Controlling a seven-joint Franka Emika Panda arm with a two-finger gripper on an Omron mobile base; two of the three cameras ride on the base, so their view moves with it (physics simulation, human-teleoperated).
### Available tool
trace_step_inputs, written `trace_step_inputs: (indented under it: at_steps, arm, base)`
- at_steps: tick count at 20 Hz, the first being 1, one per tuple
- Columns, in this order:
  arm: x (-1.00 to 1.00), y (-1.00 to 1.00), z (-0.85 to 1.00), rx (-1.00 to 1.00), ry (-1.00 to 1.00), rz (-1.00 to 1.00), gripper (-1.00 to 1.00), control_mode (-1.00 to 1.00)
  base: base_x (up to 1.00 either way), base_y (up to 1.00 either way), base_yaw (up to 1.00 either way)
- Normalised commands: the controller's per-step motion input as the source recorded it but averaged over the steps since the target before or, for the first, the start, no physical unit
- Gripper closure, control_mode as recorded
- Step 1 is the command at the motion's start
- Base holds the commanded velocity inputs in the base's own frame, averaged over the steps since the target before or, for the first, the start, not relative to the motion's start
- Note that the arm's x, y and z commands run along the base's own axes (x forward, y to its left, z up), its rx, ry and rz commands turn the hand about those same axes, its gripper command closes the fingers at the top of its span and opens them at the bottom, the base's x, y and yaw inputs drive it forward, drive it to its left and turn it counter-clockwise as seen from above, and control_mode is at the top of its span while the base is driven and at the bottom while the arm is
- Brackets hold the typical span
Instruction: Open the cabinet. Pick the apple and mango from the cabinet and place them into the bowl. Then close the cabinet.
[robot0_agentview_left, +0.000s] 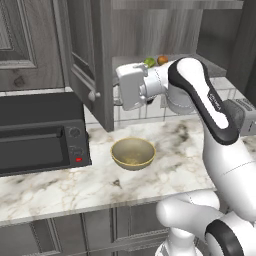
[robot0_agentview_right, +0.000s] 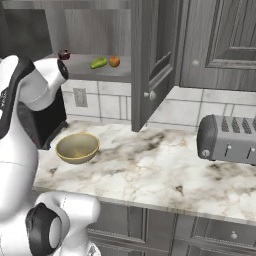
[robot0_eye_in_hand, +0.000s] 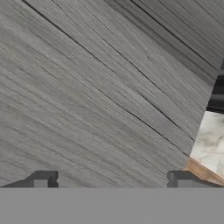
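Status: step 1 of the task is done. The cabinet (robot0_agentview_left: 90, 65) stands open, with both doors swung out over the surface (robot0_agentview_left: 60, 185). Steps remaining: pick 2 fruits, place both in the bowl, shut the doors.

Task items:
- The mango (robot0_agentview_right: 98, 63) lies on the cabinet shelf, just beside the apple (robot0_agentview_right: 114, 61); they look slightly apart.
- The bowl (robot0_agentview_left: 133, 153) sits on the surface below the shelf, w/ neither fruit inside.

Jaws: the gripper (robot0_eye_in_hand: 112, 181) has both fingertips (robot0_eye_in_hand: 43, 179) spread wide apart, w/ nothing between them. It faces flat grey wood grain at close range, probably the inner face of an open door or a cabinet wall; the hand view is too tight to say which. Approx. position: beside an open door, below and to the side of the fruit.

View differences:
- Left base view: shows the arm's wrist block next to the door edge, plus the black microwave (robot0_agentview_left: 42, 135) on the surface. Fruit is partly masked by the arm.
- Right base view: shows both fruits clear on the shelf, a toaster (robot0_agentview_right: 227, 139) on the surface, and the 2nd door, open, to the right.
- Hand view: confirms the jaw spread; a corner of marble surface shows at the right edge.

Judgement: next move calls for redirecting the hand up toward the shelf.
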Motion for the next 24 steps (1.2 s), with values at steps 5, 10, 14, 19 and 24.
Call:
trace_step_inputs:
  at_steps: [5,10,14,19,24]
  arm:
    - [0.00,0.14,-0.11,-0.01,0.00,0.00,-1.00,-1.00]
    - [0.03,-0.19,0.03,-0.01,0.00,0.00,-1.00,-1.00]
    - [0.19,-0.74,0.18,-0.11,0.04,-0.01,-1.00,-1.00]
    - [0.15,-0.69,0.00,-0.12,0.00,-0.07,-1.00,-1.00]
    - [0.17,-0.48,0.00,-0.11,-0.01,-0.04,-1.00,-1.00]
  base:
    - [0.00,0.00,0.00]
    - [0.00,0.00,0.00]
    - [0.00,0.00,0.00]
    - [0.00,0.00,0.00]
    - [0.00,0.00,0.00]
